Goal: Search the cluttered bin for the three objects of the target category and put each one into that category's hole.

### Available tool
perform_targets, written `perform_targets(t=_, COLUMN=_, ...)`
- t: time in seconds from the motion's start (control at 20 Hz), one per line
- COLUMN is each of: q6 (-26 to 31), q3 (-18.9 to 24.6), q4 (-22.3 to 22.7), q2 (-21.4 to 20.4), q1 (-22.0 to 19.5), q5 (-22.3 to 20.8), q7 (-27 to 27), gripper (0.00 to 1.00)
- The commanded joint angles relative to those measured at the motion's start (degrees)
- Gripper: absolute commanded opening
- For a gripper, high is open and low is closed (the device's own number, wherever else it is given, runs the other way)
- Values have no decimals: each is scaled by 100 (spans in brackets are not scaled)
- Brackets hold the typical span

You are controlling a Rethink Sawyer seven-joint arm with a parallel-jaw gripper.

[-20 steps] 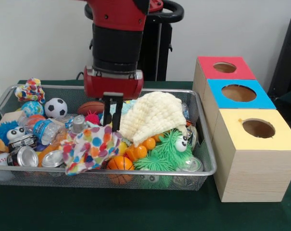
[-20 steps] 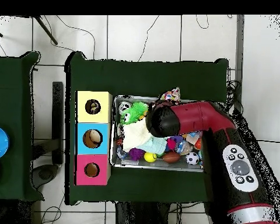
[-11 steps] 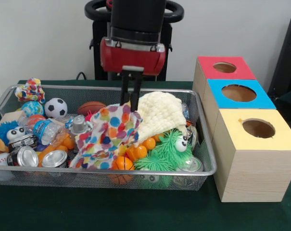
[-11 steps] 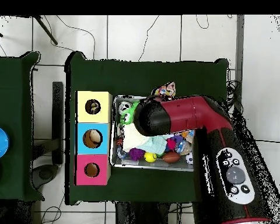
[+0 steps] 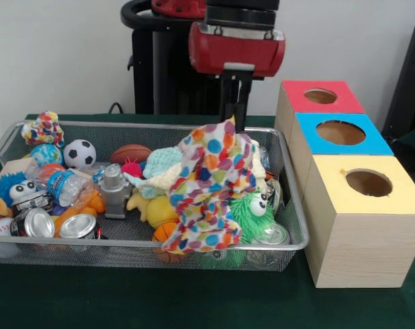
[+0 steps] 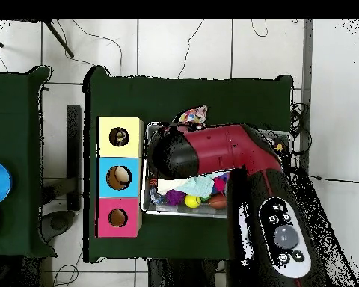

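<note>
1. Tool (image 5: 233, 115) pinches the top corner of the polka-dot cloth (image 5: 210, 188), fingers closed on it.
2. Cloth hangs lifted above the wire bin (image 5: 289, 205), its lower end draped over the green fuzzy toy (image 5: 252, 212).
3. Boxes with the red hole (image 5: 320, 96), blue hole (image 5: 340, 132) and yellow hole (image 5: 368, 183) stand just beside the bin.

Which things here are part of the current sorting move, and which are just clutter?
In play:
gripper, shut on the polka-dot cloth
polka-dot cloth, lifted, hanging over the bin
wire bin
red box, blue box, yellow box, each with a hole

Lying about:
soccer ball
football
green fuzzy toy
cans
</note>
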Motion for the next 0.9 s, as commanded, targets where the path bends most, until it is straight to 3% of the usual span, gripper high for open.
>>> perform_targets(t=0.05, q6=1036, q3=-57, q4=594, q2=-93, q1=275, q5=393, q7=299, gripper=0)
perform_targets(t=0.9, q6=1931, q3=-483, q4=602, q2=-819, q1=1052, q5=1151, q7=719, gripper=0)
